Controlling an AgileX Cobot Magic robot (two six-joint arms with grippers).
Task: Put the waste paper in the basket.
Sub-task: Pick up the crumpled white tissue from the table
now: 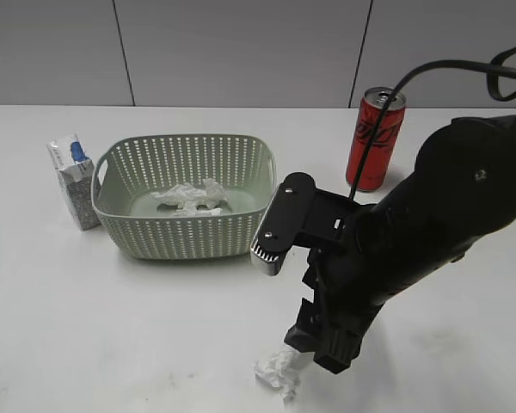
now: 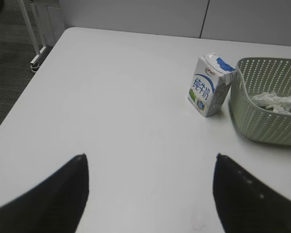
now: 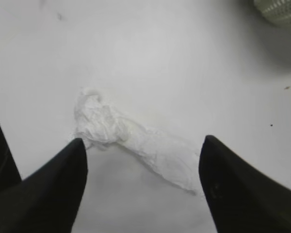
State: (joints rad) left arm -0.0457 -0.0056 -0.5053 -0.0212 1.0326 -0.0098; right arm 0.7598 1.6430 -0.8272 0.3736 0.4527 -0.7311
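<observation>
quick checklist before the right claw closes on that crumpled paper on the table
1. Right claw open: ok.
2. Crumpled paper lying between its fingers: ok, though one end runs toward the right finger.
3. Claw low enough to pinch the paper: not yet.
4. Basket upright, with room beside the paper already in it: ok.
5. Left claw clear of the basket, over bare table: ok.
6. Soda can away from the lift path: ok.

The right arm reaches down and forward from the right, wrist bent steeply so the right gripper points at the surface, fingers spread wide apart. The left gripper hangs higher, angled downward, its two dark fingers also spread wide, holding nothing.
</observation>
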